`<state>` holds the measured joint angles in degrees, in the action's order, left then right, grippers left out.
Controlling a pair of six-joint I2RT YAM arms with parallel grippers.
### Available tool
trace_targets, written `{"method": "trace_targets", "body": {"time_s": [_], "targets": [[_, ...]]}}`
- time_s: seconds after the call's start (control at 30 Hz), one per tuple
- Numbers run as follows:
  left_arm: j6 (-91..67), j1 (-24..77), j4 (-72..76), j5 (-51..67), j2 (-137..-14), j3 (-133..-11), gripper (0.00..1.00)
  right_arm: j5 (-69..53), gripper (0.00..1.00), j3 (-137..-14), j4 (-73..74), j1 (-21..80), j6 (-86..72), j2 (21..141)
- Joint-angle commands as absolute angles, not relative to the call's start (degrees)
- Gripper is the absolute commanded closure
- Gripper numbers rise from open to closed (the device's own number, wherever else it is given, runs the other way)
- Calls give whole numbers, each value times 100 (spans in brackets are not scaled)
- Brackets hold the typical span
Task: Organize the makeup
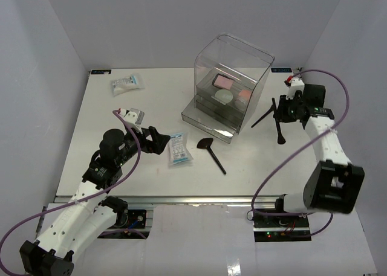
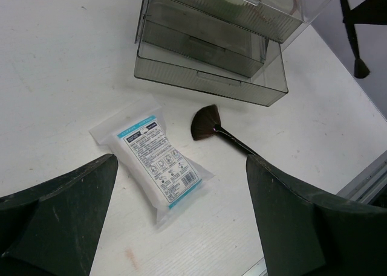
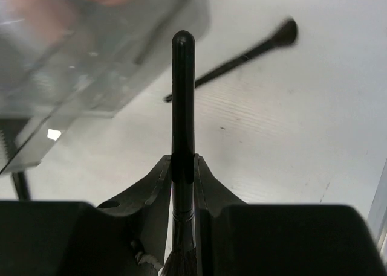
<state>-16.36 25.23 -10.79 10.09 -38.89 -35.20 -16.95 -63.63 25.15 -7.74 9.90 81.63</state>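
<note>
**q:** top view: why does each claw sit where it does?

**a:** the right claw is just beside the box, pinching a slim brush. by judgement it is lined up to stow the brush there. whether the brush's low end touches the tabletop cannot be told. the left claw is spread and points at a packet lying flat just past its tips, likely the next pick.

**q:** where is the other makeup?

**a:** a fan brush lies between the packet and the box. a second packet lies at the far left, well apart. a pink palette and a pale compact are already inside the box.

**q:** left wrist view?

**a:** the fingers stand wide, gripping nothing. the packet lies aslant on the tabletop below the gap. it is white with blue print, soft and slightly puffed. the fan brush shows a dark flared head and a thin black handle running toward the right finger. ribbed grey drawers fill the top edge.

**q:** right wrist view?

**a:** the claw is pressed together on the brush. the handle is glossy black with a rounded tip pointing away from the camera. bristles show at the bottom edge, nearest the lens. the box is a blur at upper left.
</note>
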Motion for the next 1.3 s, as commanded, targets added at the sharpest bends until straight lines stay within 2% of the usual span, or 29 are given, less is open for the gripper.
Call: {"method": "trace_targets", "body": {"time_s": [0.0, 0.1, 0.17, 0.3, 0.43, 0.63, 0.87, 0.93, 1.0, 1.03, 1.1, 1.13, 1.27], "targets": [[-1611, 2487, -1087, 1034, -3823, -3522, 2, -4042, 92, -5749, 2468, -720, 3173, 6966], [-1600, 2487, -1069, 1067, -3797, -3524, 2, -4974, 92, -5702, 3036, -515, 4308, 6301], [-1582, 2487, -1046, 1117, -3797, -3516, 2, -5162, 92, -5898, 3713, -61, 4858, 6135], [-1562, 2487, -950, 1370, -3814, -3483, 2, -4105, 92, -6204, 3395, 1825, 4542, 6117], [-1556, 2487, -806, 1697, -3863, -3440, 2, -2640, 92, -6818, 2752, 3006, 3836, 6963], [-1862, 2496, -604, 2009, -4019, -3330, 2, -1137, 92, -8114, 2354, 3427, 3296, 8734], [-3181, 2607, -443, 2201, -4265, -3234, 8, -768, 89, -8060, 1838, 3416, 3267, 9366], [-3599, 2806, -421, 1932, -4368, -3234, 12, -698, 68, -8108, 1783, 3407, 3170, 9505], [-4081, 3092, -435, 1512, -4519, -3227, 20, -733, 47, -8101, 1751, 3394, 3079, 9533], [-4304, 3280, -493, 1225, -4626, -3240, 22, -822, 42, -8030, 1756, 3396, 3028, 9463], [-4666, 3685, -596, 677, -4860, -3293, 24, -1054, 35, -7937, 1767, 3377, 2889, 9255], [-4952, 4041, -646, 440, -4991, -3328, 30, -1494, 31, -7831, 1832, 3310, 2785, 8978], [-5786, 4605, -829, -576, -6014, -3798, 32, -2882, 29, -7591, 2338, 2969, 2446, 8324]]}}
